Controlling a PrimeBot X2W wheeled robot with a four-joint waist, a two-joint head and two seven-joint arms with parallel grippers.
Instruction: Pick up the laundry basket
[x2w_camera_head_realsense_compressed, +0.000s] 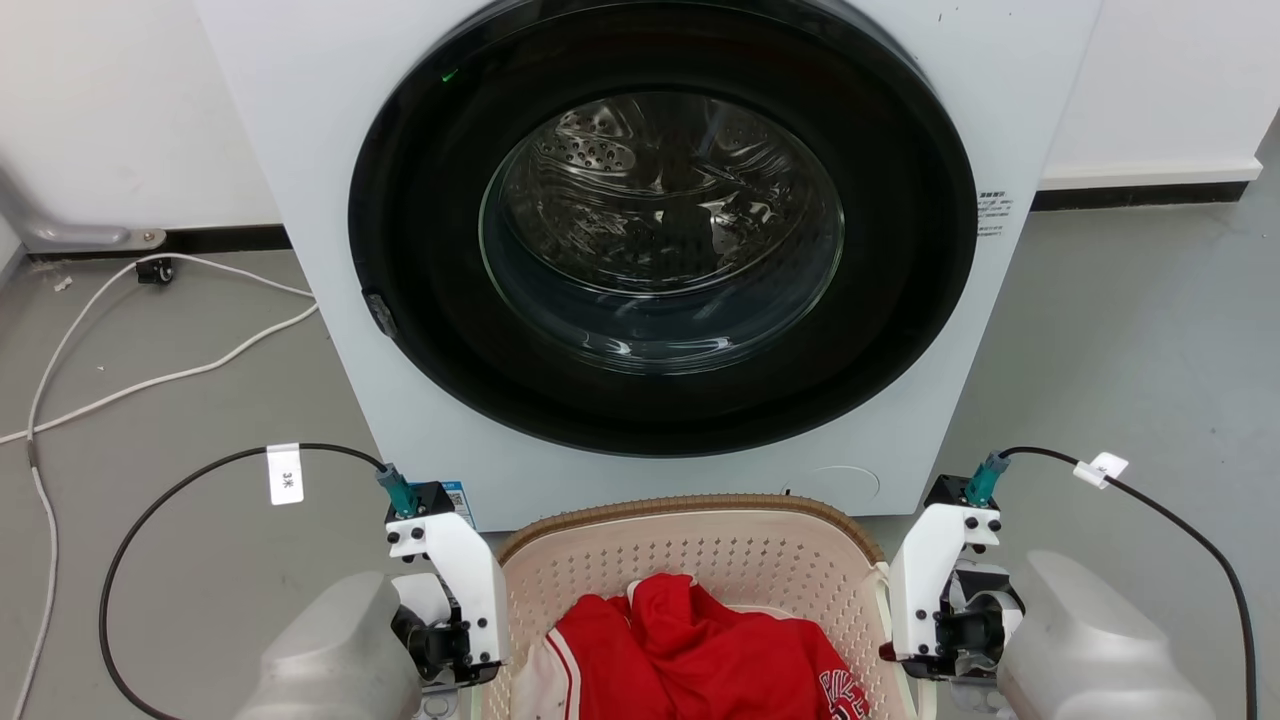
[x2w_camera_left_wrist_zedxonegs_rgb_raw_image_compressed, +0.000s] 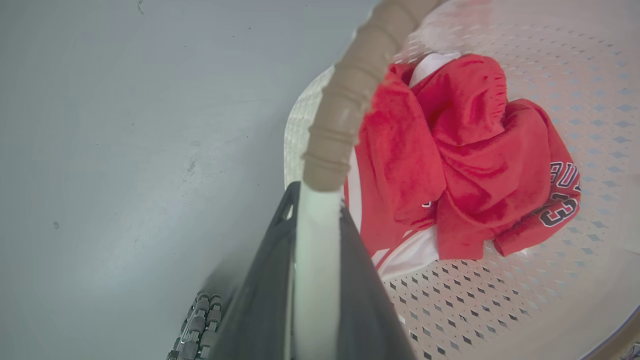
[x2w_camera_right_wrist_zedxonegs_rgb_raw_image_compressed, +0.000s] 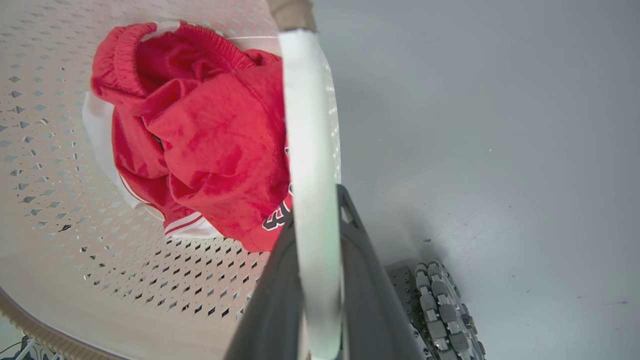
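Cream perforated plastic, the laundry basket (x2w_camera_head_realsense_compressed: 690, 560) is just before the washing machine (x2w_camera_head_realsense_compressed: 660, 250). Your left jaws look clamped on its left loop handle (x2w_camera_left_wrist_zedxonegs_rgb_raw_image_compressed: 315, 260), and your right jaws on the right loop handle (x2w_camera_right_wrist_zedxonegs_rgb_raw_image_compressed: 310, 150). Raise both arms together and level.

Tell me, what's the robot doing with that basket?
The robot is grabbing the laundry basket in front of the washing machine. Its left gripper is closed on one white side handle, and its right gripper is closed on the other. Red clothes lie inside the basket. I can't tell whether the basket is off the floor.
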